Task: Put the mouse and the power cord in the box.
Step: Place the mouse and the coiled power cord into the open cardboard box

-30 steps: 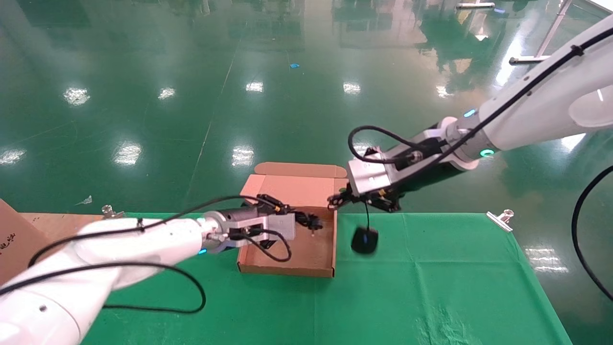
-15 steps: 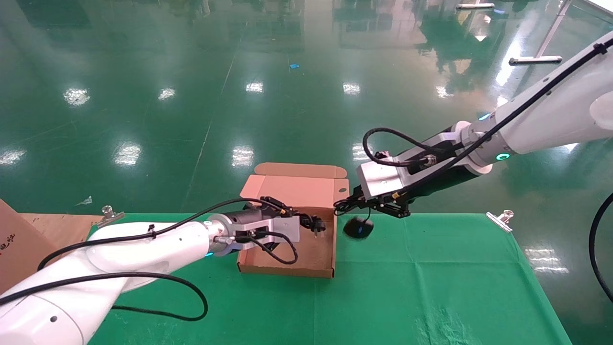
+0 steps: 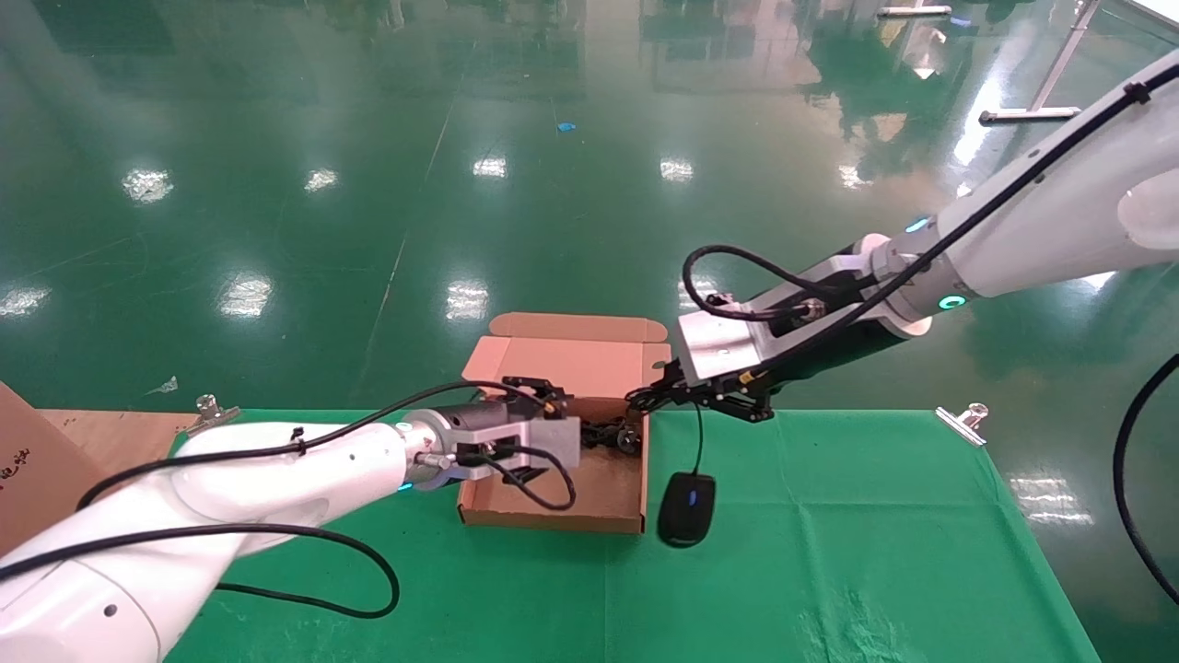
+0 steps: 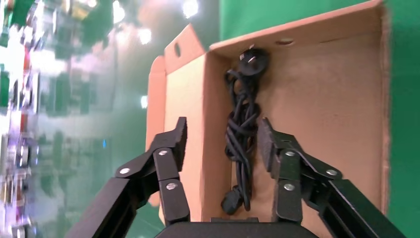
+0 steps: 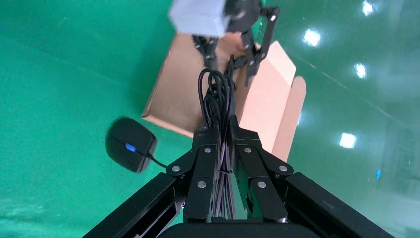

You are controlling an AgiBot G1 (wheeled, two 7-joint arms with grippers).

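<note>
A green cloth-covered table [image 3: 829, 552] stands on a shiny green floor, with an open brown cardboard box [image 3: 589, 502] near the table's far edge, its lid [image 3: 576, 359] folded back away from the robot. The left gripper [image 3: 603, 431] reaches in from the left and hovers over the far part of the box; in the left wrist view its fingers [image 4: 171, 148] are spread wide and grip nothing. The power cord [image 4: 242, 134], a black knotted bundle with a pronged plug at one end, lies between those open fingers on the box floor against the far wall. The right gripper [image 3: 645, 398] comes in from the right and is held above the box's far right corner. In the right wrist view its fingers [image 5: 208, 148] are closed narrowly on a looped bunch of thin black cable [image 5: 218, 94]. From that bunch a single strand drops down to the mouse [image 3: 687, 507], a black oval with a small blue mark on top. The mouse is outside the box, just beside its near right corner; whether it rests on the cloth or hangs just above it cannot be told.
</note>
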